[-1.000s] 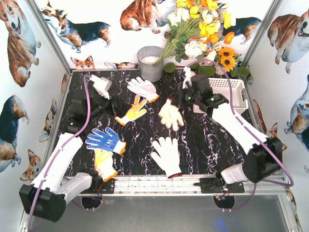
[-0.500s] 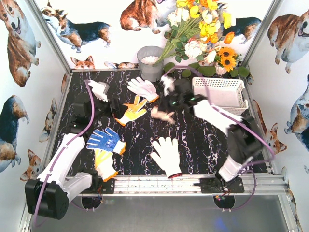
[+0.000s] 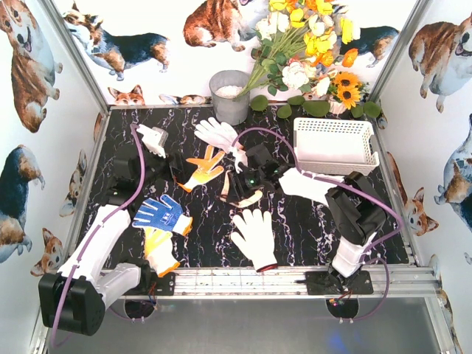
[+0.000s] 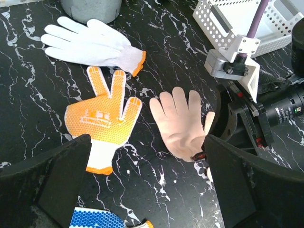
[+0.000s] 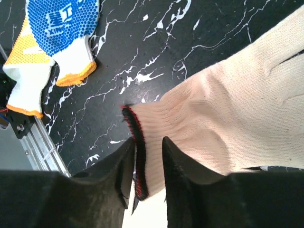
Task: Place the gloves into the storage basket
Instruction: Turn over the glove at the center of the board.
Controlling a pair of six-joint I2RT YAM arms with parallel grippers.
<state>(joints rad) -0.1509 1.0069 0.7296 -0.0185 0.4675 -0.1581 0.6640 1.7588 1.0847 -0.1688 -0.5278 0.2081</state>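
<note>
Knit cotton by the look of it, so the beige glove [image 4: 183,124] should be next to weightless, limp, and quick to fold or dangle while off the desk [image 3: 310,221]. Nothing about it can break, and the weave gives something to bite on. I'd judge the ribbed cuff the best place to take it: the hem there is thicker than the flat palm, and a pinch at one end lets the rest hang free.

The glove is held up by its cuff over the middle of the desk, fingers pointing roughly to the far side and cuff toward the near side. The right claw [image 5: 147,142] is down at exactly that cuff. In its own wrist view the dark, red-stitched hem runs up between the two fingers, which stand only a narrow way apart, one on each side of the cloth. Whether they are biting it firmly or only holding it loosely I cannot tell. The left claw [image 4: 146,142] is spread wide with nothing in it, hanging to the left of the same glove.

The storage basket [image 3: 339,167] sits at the far right, well apart from the glove, and looks to hold nothing yet. Other gloves lie about:
- a white glove [image 3: 217,133] with an orange cuff at the far side
- an orange-palmed glove [image 3: 203,168] just left of the beige one
- a blue glove [image 3: 158,214] and a yellow glove [image 3: 158,251] at the near left
- a second white glove [image 3: 254,236] near the middle front
</note>
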